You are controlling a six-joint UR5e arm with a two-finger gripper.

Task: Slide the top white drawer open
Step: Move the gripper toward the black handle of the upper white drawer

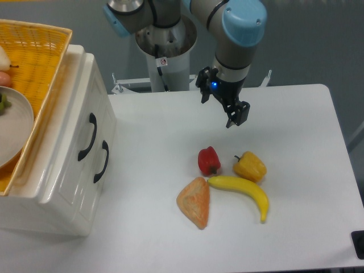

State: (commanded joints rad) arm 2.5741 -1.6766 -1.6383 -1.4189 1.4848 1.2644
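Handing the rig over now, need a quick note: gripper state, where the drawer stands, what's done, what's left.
Gripper: hangs above the table, holding nothing; jaws wide open.
Top white drawer: looks closed, in the cabinet at the table's left; its black handle untouched, well away from the gripper.
Done: nothing visible yet.
Left: reach the upper handle, grip it, slide the drawer out.

Top white drawer (84, 132), left of frame: glossy white plastic with a smooth black handle. Yellow basket (42, 62), upper left: rough woven wicker. Table (296, 131): matt white, smooth. Banana (243, 190) and red pepper (209, 160), centre: shiny, plastic-looking skins. Claw (236, 115): matt black.
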